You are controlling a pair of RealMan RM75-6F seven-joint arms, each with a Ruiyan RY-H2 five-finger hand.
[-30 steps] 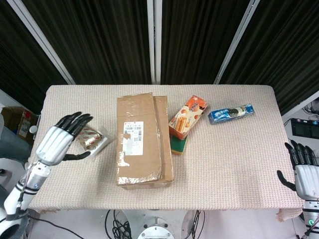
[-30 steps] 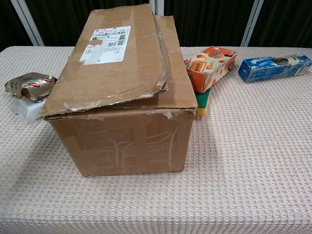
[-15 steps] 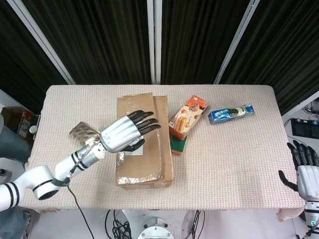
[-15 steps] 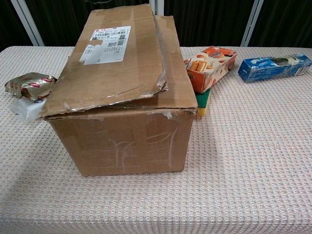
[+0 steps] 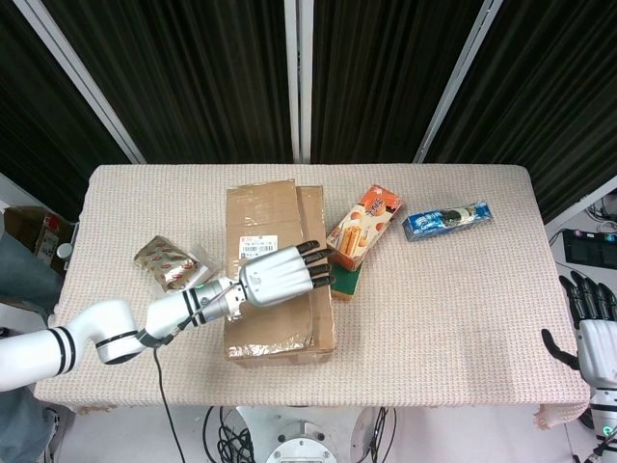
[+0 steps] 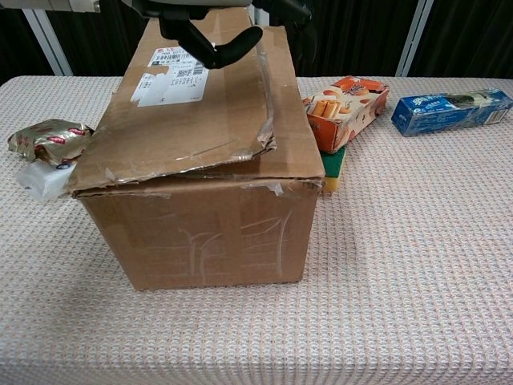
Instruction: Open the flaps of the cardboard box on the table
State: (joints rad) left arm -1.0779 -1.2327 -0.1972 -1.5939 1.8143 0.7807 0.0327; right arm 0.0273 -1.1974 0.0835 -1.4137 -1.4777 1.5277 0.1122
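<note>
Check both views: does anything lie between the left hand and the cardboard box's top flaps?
Nothing visible does. The left hand is directly above the cardboard box, its fingers reaching across the top flap. The snack packet and orange carton lie off to the box's sides.

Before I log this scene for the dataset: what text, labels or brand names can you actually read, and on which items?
Shipping label on the cardboard box: barcode and print, too small to read.
Orange snack box: lettering blurred, unreadable.
Blue packet: print too small to read.
Foil snack pack: red marking, not legible.
No text can be quoted.
</note>
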